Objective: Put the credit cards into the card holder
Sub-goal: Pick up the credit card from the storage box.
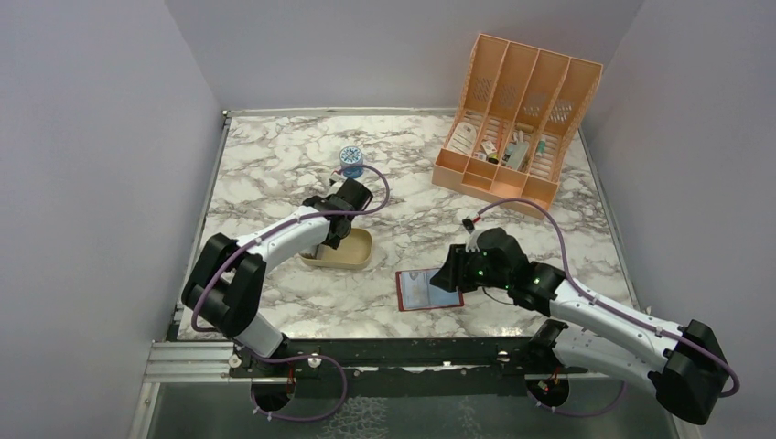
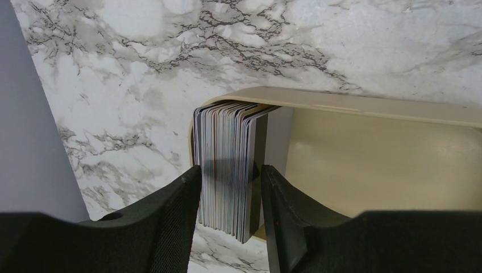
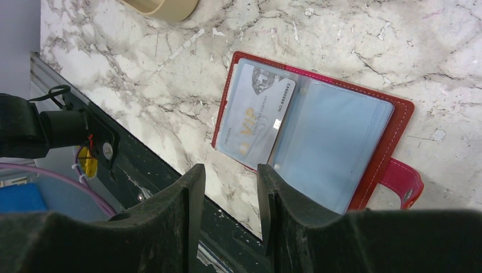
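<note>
Credit cards [image 2: 227, 136] stand on edge as a greyish stack with a black one on its right face, not yet held by the fingers of the left gripper [image 2: 230, 173]. The jaws are still open and closing, and do not yet pinch the stack. The stack sits at one end of a shallow tan tray [image 2: 369, 105], against its curved end wall. The right gripper [image 3: 230, 182] hangs with its jaws spread and nothing between them, just above the near edge of the card holder [image 3: 335, 142]. The holder lies open and flat, with its pale blue pockets showing. A pale card [image 3: 256, 119] marked VIP sits askew in its left pocket, and the snap tab [image 3: 406, 182] sticks out at the right side.

Both rest on a white marble-patterned table [image 1: 274, 165] with grey veins, closed in by plain pale walls [image 1: 91, 183] on three sides. Tray and holder lie near each other but apart, in the front half. Behind the tray stands a small blue-topped round thing [image 1: 350, 160], close to the left arm's wrist. A peach slotted organizer [image 1: 517, 119] holding small items sits at the far right corner, well apart from both arms. A black rail [image 1: 393, 352] runs along the near edge, just beside the holder — open marble stretches between holder and organizer.
</note>
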